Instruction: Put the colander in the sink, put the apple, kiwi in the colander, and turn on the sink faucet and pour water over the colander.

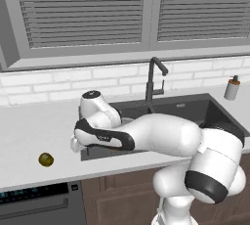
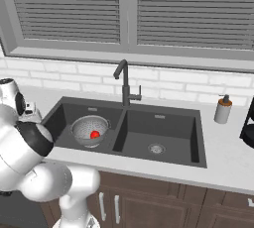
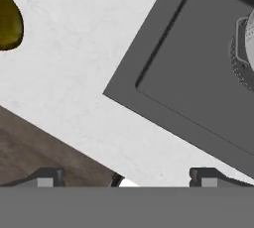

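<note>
**A:** White marble-look counter (image 3: pixel 74 63) is what you have directly under the gripper (image 3: pixel 126 176). Your two fingertips (image 3: pixel 47 176) stand spread wide apart at the bottom of the hand view, and nothing sits between them.

**B:** So you are holding nothing?

**A:** Nothing. The jaws are open about as wide as they go and empty, over the counter's front edge by the near corner of the sink (image 3: pixel 198 73).

**B:** Where is the kiwi from your fingers?

**A:** The kiwi (image 3: pixel 9 21) lies on the counter beyond your fingers, off toward the side of that fingertip, cut by the hand view's edge and well apart from the gripper. In the left base view you see it as a small olive ball (image 1: pixel 46 159) resting alone on the counter, on the far side of the hand from the sink.

**B:** And the colander?

**A:** Past the other finger, farther on, you catch the rim of the colander (image 3: pixel 244 53) inside the basin. From the right base view it sits upright in the basin nearer the arm (image 2: pixel 90 129), with the apple (image 2: pixel 94 134) lying in its bottom.

**B:** Farther still?

**A:** The sink faucet (image 2: pixel 124 83) stands behind the divider between the two basins, with no water visible at its spout. A soap dispenser (image 2: pixel 223 109) stands on the counter beyond the far basin.
</note>
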Motion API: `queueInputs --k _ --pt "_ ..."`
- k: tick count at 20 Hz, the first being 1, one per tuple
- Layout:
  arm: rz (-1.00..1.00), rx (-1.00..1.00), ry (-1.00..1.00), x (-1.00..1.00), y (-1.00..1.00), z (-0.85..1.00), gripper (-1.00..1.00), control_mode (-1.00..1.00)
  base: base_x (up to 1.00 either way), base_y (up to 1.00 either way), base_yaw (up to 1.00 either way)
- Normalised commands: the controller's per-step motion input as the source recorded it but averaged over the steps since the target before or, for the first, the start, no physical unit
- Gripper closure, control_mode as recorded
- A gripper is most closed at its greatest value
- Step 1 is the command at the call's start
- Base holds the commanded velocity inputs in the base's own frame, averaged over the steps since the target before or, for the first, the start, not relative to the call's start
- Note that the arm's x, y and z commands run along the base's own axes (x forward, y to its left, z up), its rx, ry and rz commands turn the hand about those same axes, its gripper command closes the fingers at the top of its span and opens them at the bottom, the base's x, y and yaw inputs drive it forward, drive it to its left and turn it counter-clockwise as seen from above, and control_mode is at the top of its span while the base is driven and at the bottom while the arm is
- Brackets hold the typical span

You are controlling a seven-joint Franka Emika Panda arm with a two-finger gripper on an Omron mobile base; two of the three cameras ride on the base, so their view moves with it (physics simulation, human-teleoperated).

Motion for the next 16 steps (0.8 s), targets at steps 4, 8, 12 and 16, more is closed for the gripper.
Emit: queueInputs --k 4,8,12,16 --pt "0.0 -0.07 0.01 -0.17 1.0 0.11 -1.0 -1.0 0.0 0.0 0.0" --pt "0.0 -0.1 0.0 -0.12 1.0 0.01 -1.0 -1.0 0.0 0.0 0.0" --pt "0.01 -0.03 0.0 -0.02 0.87 -0.12 -1.0 -1.0 0.0 0.0 0.0" --pt "0.0 0.0 0.0 0.03 0.54 -0.01 -1.0 -1.0 0.0 0.0 0.0"
